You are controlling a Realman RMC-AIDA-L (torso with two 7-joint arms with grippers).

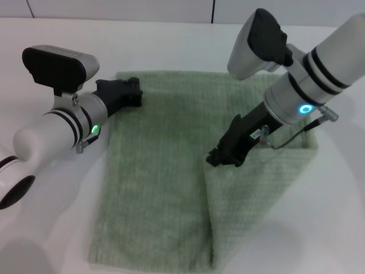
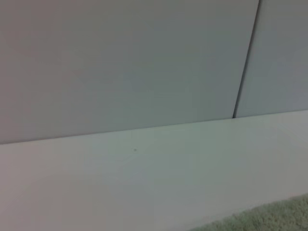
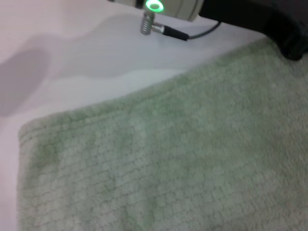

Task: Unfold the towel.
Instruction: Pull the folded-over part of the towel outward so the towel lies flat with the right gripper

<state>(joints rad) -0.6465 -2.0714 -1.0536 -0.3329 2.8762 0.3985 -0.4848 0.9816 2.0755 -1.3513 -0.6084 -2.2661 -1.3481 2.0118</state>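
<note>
The pale green towel (image 1: pixel 154 171) lies on the white table (image 1: pixel 51 228). Its right part is folded over as a flap (image 1: pixel 256 200), with the flap's edge running down the middle. My right gripper (image 1: pixel 219 157) is at the flap's upper corner and looks shut on it. My left gripper (image 1: pixel 128 91) rests at the towel's far left edge. The towel fills most of the right wrist view (image 3: pixel 168 159), where the left arm's gripper (image 3: pixel 269 19) shows at the cloth's edge. A strip of towel (image 2: pixel 269 219) shows in the left wrist view.
The white table (image 2: pixel 144 183) extends around the towel on all sides. A grey wall with a dark seam (image 2: pixel 245 62) stands behind the table. The right arm's cable (image 1: pixel 291 137) hangs over the flap.
</note>
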